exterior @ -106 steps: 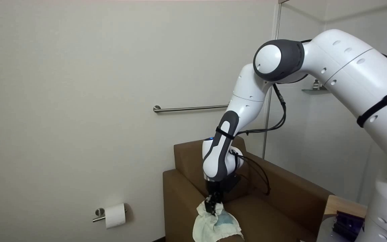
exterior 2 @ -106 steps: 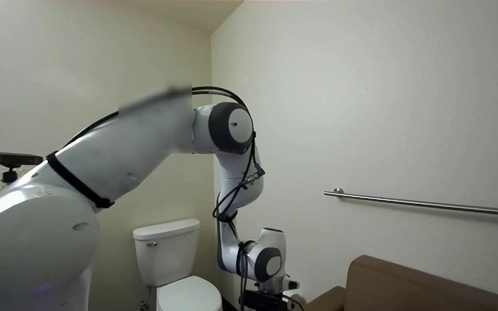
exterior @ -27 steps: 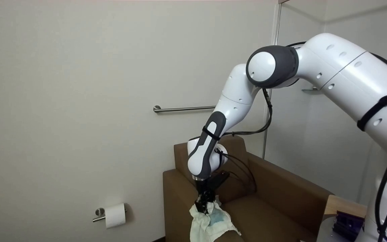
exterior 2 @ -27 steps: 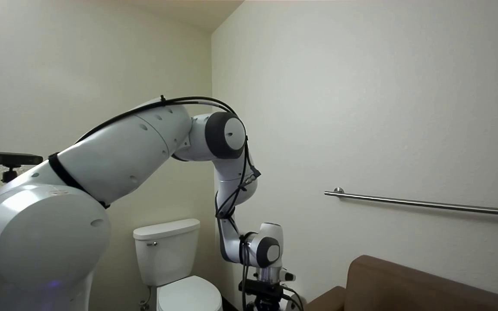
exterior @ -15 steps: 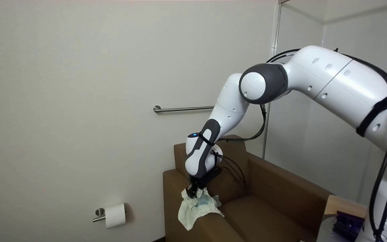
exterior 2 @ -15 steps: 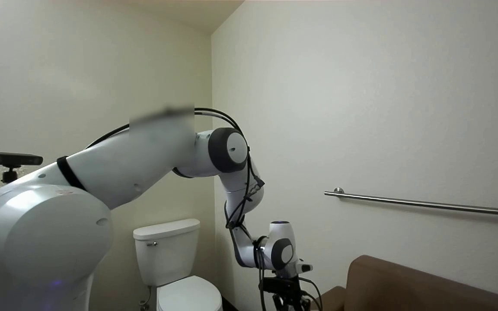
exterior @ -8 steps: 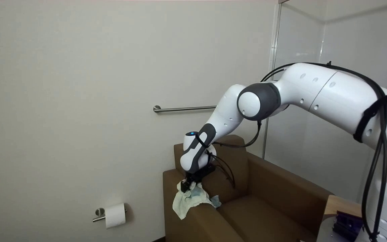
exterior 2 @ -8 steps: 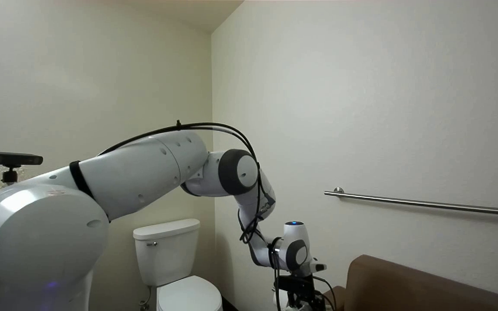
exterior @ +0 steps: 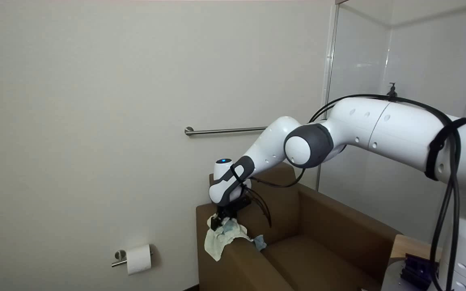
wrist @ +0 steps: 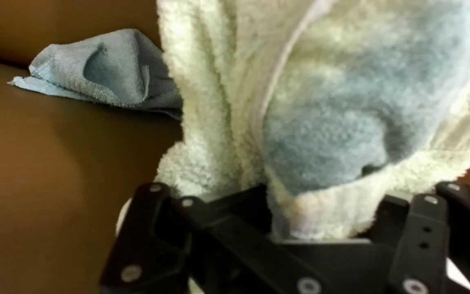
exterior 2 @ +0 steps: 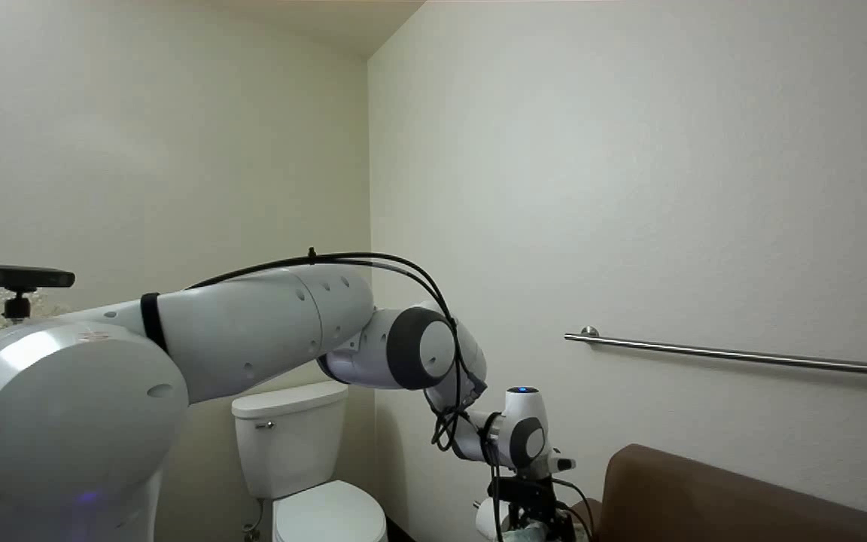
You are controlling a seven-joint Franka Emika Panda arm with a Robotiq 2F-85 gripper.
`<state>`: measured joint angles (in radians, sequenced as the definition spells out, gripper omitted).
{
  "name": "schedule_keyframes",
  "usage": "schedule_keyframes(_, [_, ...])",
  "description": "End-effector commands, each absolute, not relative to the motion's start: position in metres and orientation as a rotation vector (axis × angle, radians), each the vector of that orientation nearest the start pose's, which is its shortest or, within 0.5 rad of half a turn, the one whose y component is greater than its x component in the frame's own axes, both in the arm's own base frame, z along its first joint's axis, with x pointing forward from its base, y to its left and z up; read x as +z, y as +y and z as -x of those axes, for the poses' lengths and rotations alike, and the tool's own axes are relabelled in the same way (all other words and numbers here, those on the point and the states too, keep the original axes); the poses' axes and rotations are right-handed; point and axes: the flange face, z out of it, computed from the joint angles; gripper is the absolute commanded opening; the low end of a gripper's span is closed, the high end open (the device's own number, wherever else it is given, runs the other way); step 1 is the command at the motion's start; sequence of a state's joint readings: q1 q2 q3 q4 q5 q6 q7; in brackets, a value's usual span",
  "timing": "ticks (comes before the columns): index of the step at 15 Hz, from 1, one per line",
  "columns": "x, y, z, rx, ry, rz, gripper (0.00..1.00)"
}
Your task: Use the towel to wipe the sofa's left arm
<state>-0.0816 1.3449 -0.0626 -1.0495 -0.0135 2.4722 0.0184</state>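
Observation:
The pale mint-white towel (exterior: 217, 241) with a blue-grey patch drapes over the sofa's left arm (exterior: 241, 264) near its backrest end. One edge hangs down the outer side. My gripper (exterior: 217, 223) points down at the top of that armrest and is shut on bunched cloth. In the wrist view the towel (wrist: 210, 106) rises from between the black fingers (wrist: 420, 241), hiding the fingertips. A blue-grey piece of cloth (wrist: 108, 71) lies beside it on brown fabric; I cannot tell whether it belongs to the same towel. Only a sliver of the towel (exterior 2: 527, 534) shows in an exterior view.
The brown backrest (exterior: 279, 173) rises right behind the gripper, with the seat (exterior: 322, 262) beside the armrest. A wall stands close on the outer side, carrying a toilet-paper roll (exterior: 138, 260) and a metal bar (exterior: 225, 130). A toilet (exterior 2: 328, 512) is below the arm.
My gripper has dragged the towel along the armrest toward the backrest, while the robot's elbow has sunk and stretched forward. The blue-grey cloth by the seat has barely moved. The grip is unchanged.

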Motion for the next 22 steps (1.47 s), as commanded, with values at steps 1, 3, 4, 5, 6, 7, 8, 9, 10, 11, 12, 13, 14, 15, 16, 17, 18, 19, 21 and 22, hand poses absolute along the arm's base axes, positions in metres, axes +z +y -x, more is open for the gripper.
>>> schedule_keyframes(1, [-0.01,-0.094,-0.741,-0.068,0.147,3.175,0.05])
schedule_keyframes(3, [-0.007,-0.094,-0.737,-0.016,0.134,3.16,0.07])
schedule_keyframes(4, [-0.008,-0.093,-0.733,0.022,0.118,3.151,0.05])
schedule_keyframes(5, [-0.008,-0.092,-0.729,0.049,0.116,3.148,0.04])
schedule_keyframes(6, [-0.009,-0.093,-0.725,0.064,0.114,3.146,0.06])
schedule_keyframes(7, [-0.009,-0.093,-0.723,0.075,0.117,3.144,0.06])
schedule_keyframes(8, [-0.01,-0.094,-0.721,0.084,0.119,3.142,0.04])
schedule_keyframes(9, [-0.009,-0.095,-0.718,0.088,0.129,3.143,0.06])
schedule_keyframes(10, [-0.008,-0.097,-0.715,0.094,0.142,3.144,0.05])
schedule_keyframes(11, [-0.008,-0.097,-0.712,0.103,0.144,3.138,0.06])
schedule_keyframes(12, [-0.009,-0.097,-0.706,0.124,0.147,3.129,0.06])
schedule_keyframes(13, [-0.011,-0.096,-0.7,0.143,0.148,3.115,0.06])
schedule_keyframes(14, [-0.012,-0.096,-0.694,0.169,0.158,3.104,0.06])
schedule_keyframes(15, [-0.013,-0.095,-0.687,0.187,0.165,3.089,0.06])
schedule_keyframes(16, [-0.014,-0.094,-0.68,0.213,0.161,3.067,0.06])
schedule_keyframes(17, [-0.014,-0.092,-0.673,0.236,0.157,3.044,0.06])
schedule_keyframes(18, [-0.013,-0.092,-0.665,0.256,0.158,3.031,0.05])
schedule_keyframes(19, [-0.013,-0.09,-0.657,0.278,0.157,3.014,0.06])
schedule_keyframes(21, [-0.011,-0.09,-0.641,0.32,0.167,2.996,0.06])
schedule_keyframes(22, [-0.012,-0.091,-0.634,0.343,0.176,2.984,0.06])
